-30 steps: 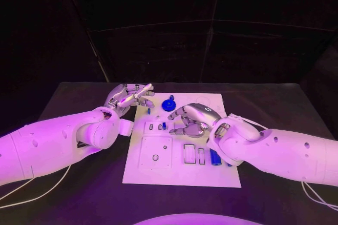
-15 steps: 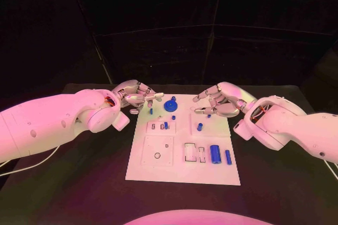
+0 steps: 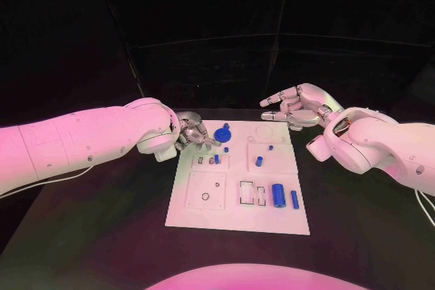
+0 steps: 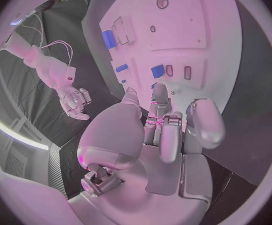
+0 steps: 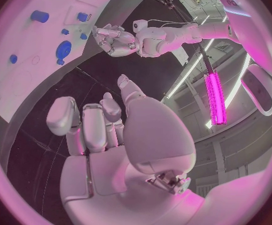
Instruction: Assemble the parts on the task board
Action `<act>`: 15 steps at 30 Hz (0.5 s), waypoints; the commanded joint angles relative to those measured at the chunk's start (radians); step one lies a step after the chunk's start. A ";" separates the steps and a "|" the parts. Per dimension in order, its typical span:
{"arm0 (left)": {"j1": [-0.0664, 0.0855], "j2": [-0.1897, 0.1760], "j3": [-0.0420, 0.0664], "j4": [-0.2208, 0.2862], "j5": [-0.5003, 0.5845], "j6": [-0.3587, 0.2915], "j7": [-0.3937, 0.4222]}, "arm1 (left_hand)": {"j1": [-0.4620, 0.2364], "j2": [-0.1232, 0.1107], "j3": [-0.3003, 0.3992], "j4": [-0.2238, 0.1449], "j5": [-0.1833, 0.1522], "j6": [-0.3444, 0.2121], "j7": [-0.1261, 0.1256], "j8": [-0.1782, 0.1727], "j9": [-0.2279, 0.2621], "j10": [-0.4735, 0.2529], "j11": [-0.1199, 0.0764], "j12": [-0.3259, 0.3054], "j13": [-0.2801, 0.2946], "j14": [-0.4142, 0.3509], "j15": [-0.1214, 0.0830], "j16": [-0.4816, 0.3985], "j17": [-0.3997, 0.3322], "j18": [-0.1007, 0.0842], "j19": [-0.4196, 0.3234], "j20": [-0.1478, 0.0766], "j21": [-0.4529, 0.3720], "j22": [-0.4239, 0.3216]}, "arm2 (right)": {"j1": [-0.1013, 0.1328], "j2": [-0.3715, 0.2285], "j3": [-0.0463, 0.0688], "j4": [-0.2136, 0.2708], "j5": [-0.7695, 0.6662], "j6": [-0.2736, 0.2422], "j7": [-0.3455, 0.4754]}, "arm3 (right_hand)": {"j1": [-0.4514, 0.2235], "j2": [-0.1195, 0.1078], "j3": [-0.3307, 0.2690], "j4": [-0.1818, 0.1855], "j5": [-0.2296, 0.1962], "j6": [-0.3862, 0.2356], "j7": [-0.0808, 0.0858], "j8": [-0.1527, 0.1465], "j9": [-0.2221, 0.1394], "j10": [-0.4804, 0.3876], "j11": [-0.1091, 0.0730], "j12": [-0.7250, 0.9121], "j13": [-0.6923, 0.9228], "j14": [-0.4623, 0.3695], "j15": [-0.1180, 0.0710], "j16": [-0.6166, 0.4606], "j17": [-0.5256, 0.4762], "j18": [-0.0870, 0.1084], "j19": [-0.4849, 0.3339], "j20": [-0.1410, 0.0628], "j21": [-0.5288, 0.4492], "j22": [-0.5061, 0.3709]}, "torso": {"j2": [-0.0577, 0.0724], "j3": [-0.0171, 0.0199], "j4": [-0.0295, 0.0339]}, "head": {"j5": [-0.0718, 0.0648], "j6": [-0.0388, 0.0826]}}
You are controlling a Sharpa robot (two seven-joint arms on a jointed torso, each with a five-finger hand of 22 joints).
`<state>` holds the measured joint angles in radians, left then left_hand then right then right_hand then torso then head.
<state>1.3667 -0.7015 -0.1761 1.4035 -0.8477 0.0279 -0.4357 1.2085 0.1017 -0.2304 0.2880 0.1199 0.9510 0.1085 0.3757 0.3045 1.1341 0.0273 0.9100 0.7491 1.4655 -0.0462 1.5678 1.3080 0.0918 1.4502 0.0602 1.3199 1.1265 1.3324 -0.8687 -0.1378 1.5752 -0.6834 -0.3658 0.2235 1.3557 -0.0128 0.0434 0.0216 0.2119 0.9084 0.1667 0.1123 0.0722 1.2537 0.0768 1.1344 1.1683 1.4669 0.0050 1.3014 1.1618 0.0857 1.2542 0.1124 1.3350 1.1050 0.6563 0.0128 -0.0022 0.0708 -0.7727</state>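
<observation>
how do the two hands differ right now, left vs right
The left hand sits low at the task board's left edge near the blue disc; the right hand is raised beyond the board's far right corner. The left hand's fingers are curled in; the right hand's fingers are looser and spread apart. Both hold nothing.

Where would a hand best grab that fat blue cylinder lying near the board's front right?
Probably across its round sides, coming straight down from above. The fat blue cylinder lies flat on the task board, with a thinner blue piece close beside it, so the fingers should straddle it narrowly.
</observation>
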 commanded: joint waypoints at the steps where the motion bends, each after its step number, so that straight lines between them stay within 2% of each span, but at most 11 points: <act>1: 0.006 0.027 -0.004 -0.021 -0.108 0.041 -0.121 | -0.014 -0.002 -0.012 -0.001 -0.004 0.006 -0.011 0.026 0.016 0.050 -0.006 0.094 0.099 0.105 -0.002 0.003 0.263 -0.021 0.013 -0.003 0.033 0.053 | 0.003 0.006 0.001 -0.008 0.044 0.008 0.025 | 0.011 -0.003 -0.005 -0.001 0.004 -0.008 0.000 0.007 -0.001 -0.007 0.001 -0.003 -0.001 0.005 -0.005 -0.003 -0.001 0.018 -0.006 -0.001 -0.004 -0.001 | -0.001 0.0012 -0.0004 | 0.003 -0.004; 3: 0.007 0.042 -0.005 -0.029 -0.118 0.041 -0.133 | -0.017 0.001 -0.021 -0.001 -0.004 0.008 -0.016 0.050 0.032 0.070 -0.012 0.145 0.153 0.105 -0.005 0.003 0.263 -0.025 0.019 -0.006 0.050 0.079 | 0.003 0.008 0.001 -0.010 0.043 0.008 0.024 | 0.012 -0.003 -0.005 -0.001 0.004 -0.008 0.000 0.007 -0.001 -0.007 0.001 -0.003 -0.001 0.006 -0.005 -0.003 0.000 0.018 -0.006 -0.001 -0.004 -0.001 | 0.000 0.0010 -0.0016 | 0.005 -0.005; 6: 0.008 0.062 -0.007 -0.040 -0.128 0.043 -0.146 | -0.020 0.003 -0.028 0.000 -0.003 0.009 -0.023 0.074 0.051 0.081 -0.015 0.177 0.187 0.105 -0.009 0.003 0.263 -0.028 0.022 -0.009 0.062 0.098 | 0.003 0.011 0.001 -0.015 0.042 0.007 0.021 | 0.012 -0.002 -0.005 -0.002 0.005 -0.008 0.000 0.007 -0.001 -0.004 0.000 0.000 0.001 0.006 -0.005 -0.003 0.001 0.018 -0.005 -0.002 -0.005 -0.001 | 0.001 0.0001 -0.0008 | 0.005 -0.007; 15: 0.009 0.109 -0.009 -0.068 -0.140 0.075 -0.176 | -0.037 0.008 -0.044 0.002 -0.004 0.003 -0.030 0.112 0.088 0.088 -0.021 0.205 0.217 0.105 -0.013 0.003 0.263 -0.031 0.025 -0.013 0.076 0.120 | 0.003 0.021 0.001 -0.029 0.038 0.005 0.015 | 0.013 -0.002 -0.006 -0.003 0.008 -0.008 0.000 0.008 -0.001 -0.002 0.000 0.002 0.003 0.008 -0.005 -0.002 0.003 0.017 -0.004 -0.002 -0.005 -0.001 | 0.002 -0.0001 -0.0014 | 0.003 -0.016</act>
<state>1.3740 -0.5953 -0.1854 1.3395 -0.9600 0.0694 -0.5749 1.1829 0.1079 -0.2673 0.2896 0.1199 0.9543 0.0872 0.4845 0.3913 1.2171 0.0071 1.1114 0.9654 1.4654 -0.0538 1.5678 1.3079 0.0764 1.4658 0.0517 1.3917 1.2454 1.3336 -0.8491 -0.1376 1.5467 -0.6526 -0.3649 0.2319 1.3609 -0.0181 0.0435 0.0217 0.2164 0.9084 0.1667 0.1160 0.0723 1.2538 0.0769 1.1344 1.1702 1.4669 0.0051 1.3013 1.1636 0.0856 1.2543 0.1124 1.3351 1.1051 0.6572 0.0130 -0.0033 0.0746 -0.7865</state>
